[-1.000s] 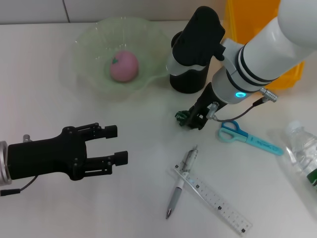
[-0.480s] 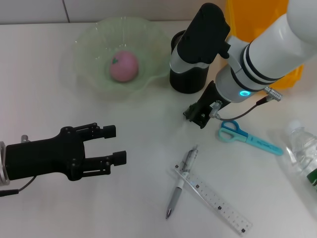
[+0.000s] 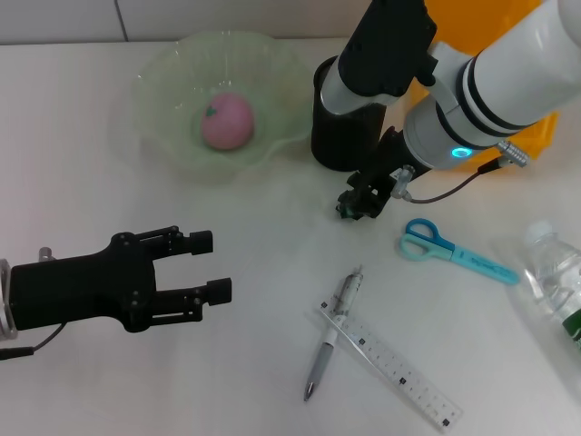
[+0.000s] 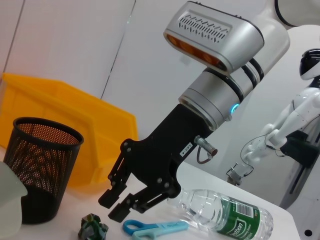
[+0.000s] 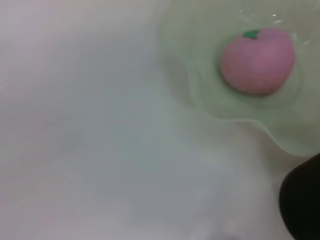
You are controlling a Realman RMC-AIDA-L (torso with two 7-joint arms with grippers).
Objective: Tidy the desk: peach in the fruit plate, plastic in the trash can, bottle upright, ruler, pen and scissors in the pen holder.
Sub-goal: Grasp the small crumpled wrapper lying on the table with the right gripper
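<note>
The pink peach (image 3: 227, 121) lies in the green fruit plate (image 3: 163, 118); the right wrist view also shows the peach (image 5: 257, 60). A crumpled green plastic (image 3: 346, 208) lies on the table in front of the black mesh pen holder (image 3: 338, 141). My right gripper (image 3: 361, 202) hangs nearly closed just above and beside the plastic (image 4: 92, 226), not touching it, as the left wrist view shows the right gripper (image 4: 114, 206). Scissors (image 3: 445, 248), pen (image 3: 330, 338) and ruler (image 3: 392, 365) lie on the table. The bottle (image 3: 556, 282) lies on its side. My left gripper (image 3: 207, 265) stands open, empty.
A yellow bin (image 3: 472, 36) stands behind the right arm, next to the pen holder. The pen lies across one end of the ruler. The bottle (image 4: 227, 212) rests near the table's right edge.
My right gripper has drawn back toward the pen holder and lifted a little; the plastic, covered half a second ago, shows again at its fingertips. The left arm has not moved.
</note>
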